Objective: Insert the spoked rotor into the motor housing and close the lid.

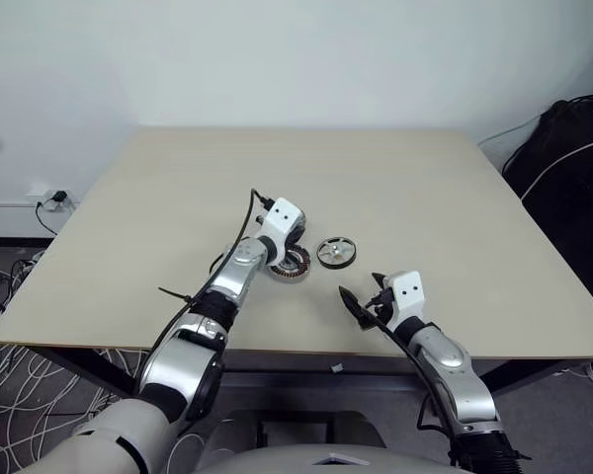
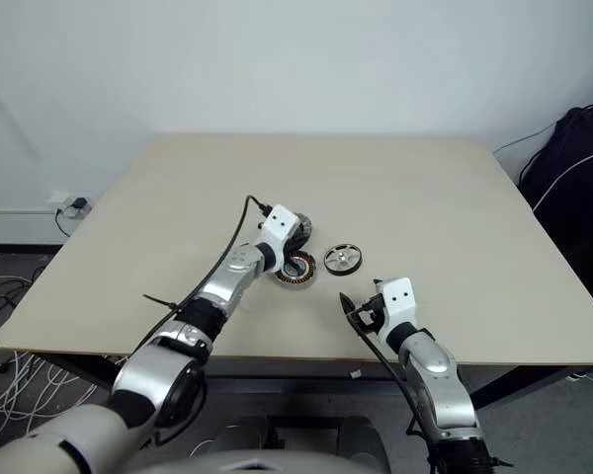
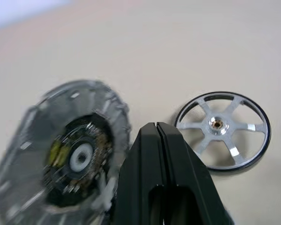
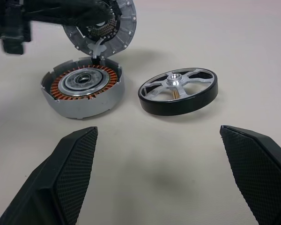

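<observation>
Your left pincer (image 3: 155, 136) is shut on nothing beside the ribbed silver lid (image 4: 113, 24), which is tilted just above the copper-wound round motor housing (image 4: 83, 91) on the pale wooden bench (image 1: 425, 188). The dark-rimmed spoked rotor (image 4: 179, 90) lies flat just beside the housing. Your right pincer (image 4: 157, 173) hangs wide apart, angled toward both.

Setting: robotics lab or test room. Evidence: plain white wall (image 1: 277, 59); one bare light-wood bench (image 1: 395, 178) on dark legs; wall socket (image 1: 51, 198) with plugs at floor level; loose white and black cables (image 1: 5, 365) tangled on grey floor; black backpack (image 1: 573, 168) left beside the bench. No domestic furnishings.
</observation>
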Controlling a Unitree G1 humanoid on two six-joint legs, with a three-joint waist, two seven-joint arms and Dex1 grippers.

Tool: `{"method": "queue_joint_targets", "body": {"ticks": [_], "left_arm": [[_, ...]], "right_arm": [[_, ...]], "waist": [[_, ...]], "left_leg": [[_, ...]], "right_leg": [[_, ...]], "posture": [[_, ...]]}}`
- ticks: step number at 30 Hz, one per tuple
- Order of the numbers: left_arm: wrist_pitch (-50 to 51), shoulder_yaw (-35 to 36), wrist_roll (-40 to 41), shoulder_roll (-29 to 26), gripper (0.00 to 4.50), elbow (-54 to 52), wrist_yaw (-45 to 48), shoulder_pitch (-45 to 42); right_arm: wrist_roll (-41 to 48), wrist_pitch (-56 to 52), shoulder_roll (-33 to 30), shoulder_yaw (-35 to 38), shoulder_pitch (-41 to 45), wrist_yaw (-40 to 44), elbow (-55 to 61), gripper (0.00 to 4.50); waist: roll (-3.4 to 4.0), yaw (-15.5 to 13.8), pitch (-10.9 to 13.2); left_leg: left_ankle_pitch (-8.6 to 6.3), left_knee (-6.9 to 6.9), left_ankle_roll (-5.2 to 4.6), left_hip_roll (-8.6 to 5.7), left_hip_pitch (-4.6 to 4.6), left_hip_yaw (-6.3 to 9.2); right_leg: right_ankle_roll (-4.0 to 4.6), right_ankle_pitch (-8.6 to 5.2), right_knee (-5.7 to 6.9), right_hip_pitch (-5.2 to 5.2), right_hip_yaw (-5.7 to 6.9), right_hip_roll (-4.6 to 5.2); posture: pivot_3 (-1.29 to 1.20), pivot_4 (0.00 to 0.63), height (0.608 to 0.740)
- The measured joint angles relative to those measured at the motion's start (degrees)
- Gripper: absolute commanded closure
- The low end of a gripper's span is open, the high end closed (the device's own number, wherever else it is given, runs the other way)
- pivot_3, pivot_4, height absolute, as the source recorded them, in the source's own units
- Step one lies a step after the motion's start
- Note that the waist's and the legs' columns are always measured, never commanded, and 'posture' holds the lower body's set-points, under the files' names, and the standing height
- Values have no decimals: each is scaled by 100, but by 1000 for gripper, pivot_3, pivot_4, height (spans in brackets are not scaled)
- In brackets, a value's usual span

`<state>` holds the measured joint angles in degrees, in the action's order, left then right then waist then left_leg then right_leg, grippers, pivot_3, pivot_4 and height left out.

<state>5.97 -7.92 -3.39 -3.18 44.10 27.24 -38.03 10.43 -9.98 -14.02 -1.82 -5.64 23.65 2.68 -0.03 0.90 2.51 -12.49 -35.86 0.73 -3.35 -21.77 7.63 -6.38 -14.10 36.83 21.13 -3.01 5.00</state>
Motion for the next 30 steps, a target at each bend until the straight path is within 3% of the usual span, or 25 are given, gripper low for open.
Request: {"method": "queue_joint_targets", "body": {"ticks": [12, 30], "left_arm": [[391, -72, -7, -214, 4458, -455, 108, 437], [163, -221, -138, 19, 4458, 531, 2, 116]], "right_arm": [[2, -53, 17, -6, 66, 12, 8, 0], [0, -55, 17, -2, -16, -23, 73, 0]], "waist": [[0, -24, 0], [0, -22, 0]], "left_leg": [[0, -8, 0, -1, 2, 4], [0, -8, -1, -1, 1, 3]], "right_leg": [[-1, 1, 1, -2, 1, -1], [-1, 1, 0, -4, 1, -1]], "posture": [[0, 0, 740], [0, 0, 740]]}}
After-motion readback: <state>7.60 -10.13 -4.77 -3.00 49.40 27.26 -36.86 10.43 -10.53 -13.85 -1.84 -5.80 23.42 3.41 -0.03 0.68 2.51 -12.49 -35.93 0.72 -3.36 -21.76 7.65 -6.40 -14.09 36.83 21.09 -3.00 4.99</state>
